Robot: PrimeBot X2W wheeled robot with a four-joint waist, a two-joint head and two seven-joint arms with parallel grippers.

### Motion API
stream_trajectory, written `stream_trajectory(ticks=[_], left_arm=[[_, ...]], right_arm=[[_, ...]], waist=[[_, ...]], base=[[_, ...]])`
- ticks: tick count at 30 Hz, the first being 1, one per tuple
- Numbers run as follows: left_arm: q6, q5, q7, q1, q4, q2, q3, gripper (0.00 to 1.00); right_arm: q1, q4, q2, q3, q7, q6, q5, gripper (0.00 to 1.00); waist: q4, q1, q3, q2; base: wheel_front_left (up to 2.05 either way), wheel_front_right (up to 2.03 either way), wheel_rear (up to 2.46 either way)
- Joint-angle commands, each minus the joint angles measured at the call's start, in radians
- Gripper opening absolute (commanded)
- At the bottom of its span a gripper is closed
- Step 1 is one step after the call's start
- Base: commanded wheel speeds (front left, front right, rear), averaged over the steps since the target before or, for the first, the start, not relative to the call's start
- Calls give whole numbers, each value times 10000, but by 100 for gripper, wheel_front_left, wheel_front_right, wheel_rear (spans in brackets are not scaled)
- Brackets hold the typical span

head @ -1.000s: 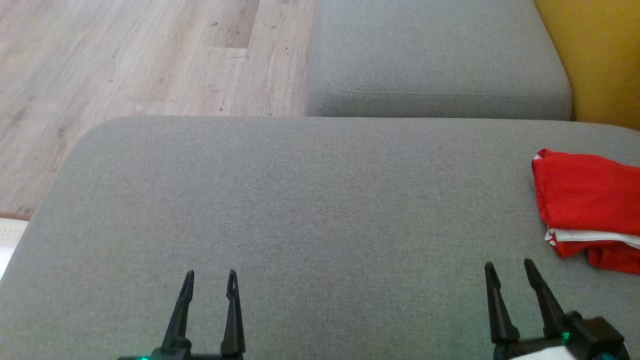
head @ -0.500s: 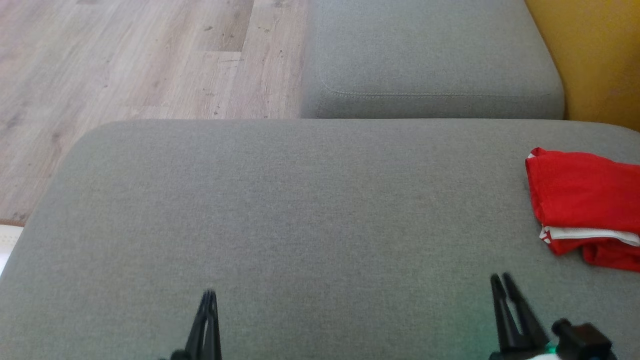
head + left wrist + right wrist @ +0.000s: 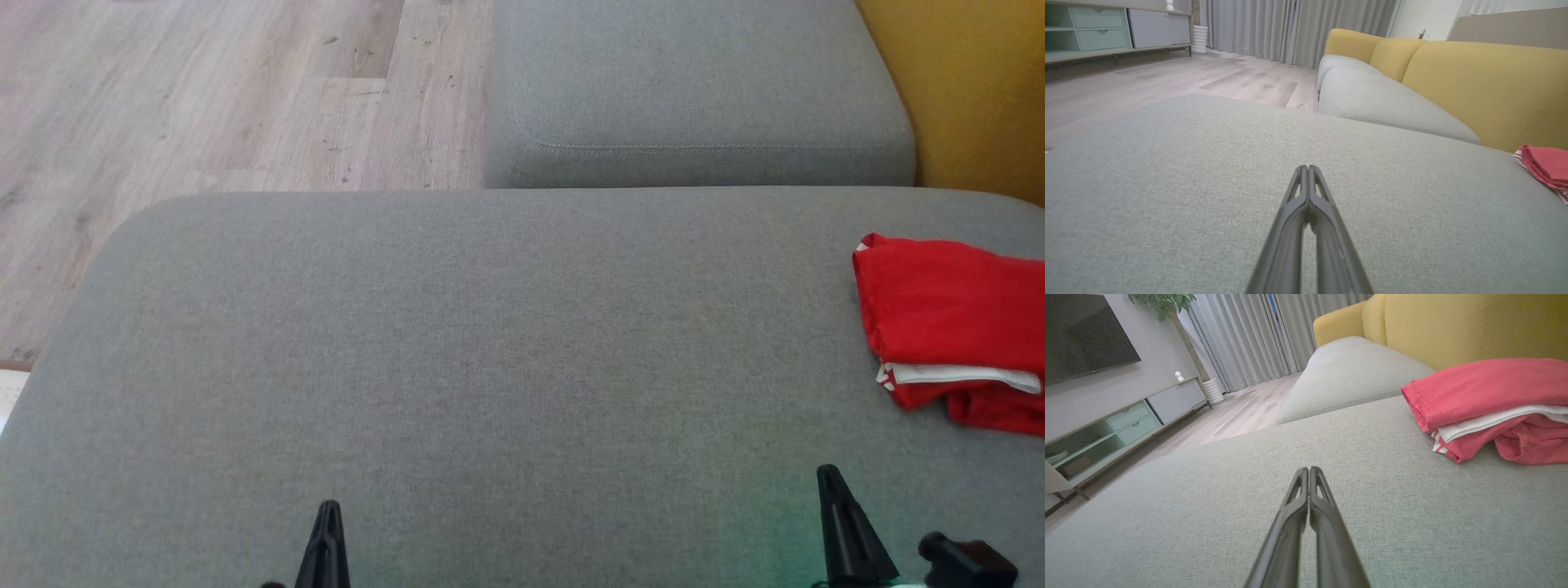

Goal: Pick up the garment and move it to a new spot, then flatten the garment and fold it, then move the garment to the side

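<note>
Both arms had their fingers open a second ago. Now the left gripper (image 3: 329, 508), far left of the garment (image 3: 947, 302), and the right gripper (image 3: 829, 474), near its left, are closed and hold nothing. The garment lies folded, so the task looks finished. The floor (image 3: 204, 98) is far left of it, a grey cushion (image 3: 490, 343) under it, a yellow backrest (image 3: 971, 90) behind it.

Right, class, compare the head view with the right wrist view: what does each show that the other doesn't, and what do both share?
Head view's extra: the left gripper, shut, over the grey seat cushion. Right wrist view's extras: a television, a plant, curtains and a low cabinet. Shared: the red garment lying on the seat cushion, the shut right gripper, the yellow backrest and the wood floor.
</note>
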Motion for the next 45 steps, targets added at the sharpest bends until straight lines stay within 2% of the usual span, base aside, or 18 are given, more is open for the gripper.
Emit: stream_trajectory(ticks=[1, 45], left_arm=[[-111, -323, 25, -538, -274, 63, 214, 0], [-1061, -5608, 1067, -1697, 198, 232, 1253, 0]], right_arm=[[-514, -250, -107, -48, 36, -1, 345, 0], [-1711, 101, -277, -472, 1106, -3, 5488, 0]], waist=[[-15, 0, 14, 0], [-412, -1, 371, 0]], base=[[0, 0, 0], [0, 0, 0]])
